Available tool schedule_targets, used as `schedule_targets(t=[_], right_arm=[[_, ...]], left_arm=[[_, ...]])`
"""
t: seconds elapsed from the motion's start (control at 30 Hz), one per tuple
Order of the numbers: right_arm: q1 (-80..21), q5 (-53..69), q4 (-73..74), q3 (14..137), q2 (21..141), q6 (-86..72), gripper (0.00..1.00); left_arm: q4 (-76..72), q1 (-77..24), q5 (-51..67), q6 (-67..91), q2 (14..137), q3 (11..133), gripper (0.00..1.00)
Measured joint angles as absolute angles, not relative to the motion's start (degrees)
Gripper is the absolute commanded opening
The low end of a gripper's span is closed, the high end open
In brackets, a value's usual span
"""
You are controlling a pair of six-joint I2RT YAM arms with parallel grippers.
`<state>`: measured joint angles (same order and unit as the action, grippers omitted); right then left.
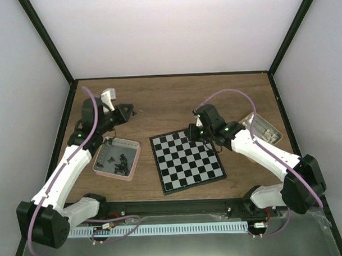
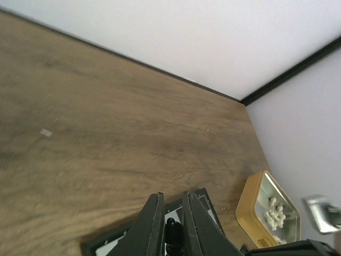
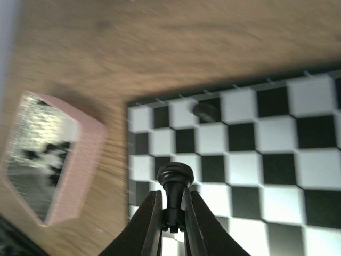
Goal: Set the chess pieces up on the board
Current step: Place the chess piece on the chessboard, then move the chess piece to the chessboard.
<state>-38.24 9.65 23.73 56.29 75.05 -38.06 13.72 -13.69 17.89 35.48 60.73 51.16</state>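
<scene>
The board (image 1: 186, 161) lies in the middle of the table. My left gripper (image 1: 131, 111) hovers over the wood beyond the pink tray; in the left wrist view that gripper (image 2: 172, 197) is shut on a black chess piece (image 2: 173, 234), with a corner of the board (image 2: 202, 197) just past the fingers. My right gripper (image 1: 192, 133) hangs over the board's far right part. In the right wrist view it (image 3: 175, 194) is shut on the stem of a black piece (image 3: 176, 178). Another black piece (image 3: 205, 110) sits on a square near the board's far edge (image 3: 266, 154).
A pink-rimmed tray (image 1: 133, 163) with several black pieces stands left of the board, seen also as the tray (image 3: 69, 176) in the right wrist view. A tan tin (image 1: 275, 136) with whitish pieces stands at the right; the left wrist view shows the tin (image 2: 250, 205) too. White walls enclose the table.
</scene>
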Motion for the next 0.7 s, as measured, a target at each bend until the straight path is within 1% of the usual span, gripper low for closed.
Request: schedule_targets(t=[0.2, 0.4, 0.47, 0.57, 0.63, 0.7], right_arm=[[-37.06, 4.89, 37.23, 56.16, 79.88, -32.62, 0.07], [-37.04, 2.68, 46.06, 58.39, 90.00, -28.75, 0.08], [-37.04, 2.33, 48.14, 60.03, 92.23, -27.64, 0.13], [-37.04, 1.37, 50.33, 63.16, 94.85, -26.37, 0.27], [-37.04, 0.84, 51.00, 64.69, 95.85, -26.20, 0.34], [-37.04, 0.58, 51.18, 65.36, 96.07, -26.17, 0.35]], left_arm=[[12.43, -21.30, 15.70, 23.57, 65.08, 58.54, 0.04], [11.75, -22.28, 14.20, 17.67, 63.44, 58.96, 0.06], [11.73, -22.28, 14.00, 17.12, 62.11, 58.02, 0.06], [11.70, -22.28, 14.11, 16.56, 60.25, 57.19, 0.07], [11.60, -22.28, 14.46, 16.43, 59.61, 57.17, 0.07], [11.55, -22.28, 14.85, 16.40, 59.24, 57.14, 0.08]])
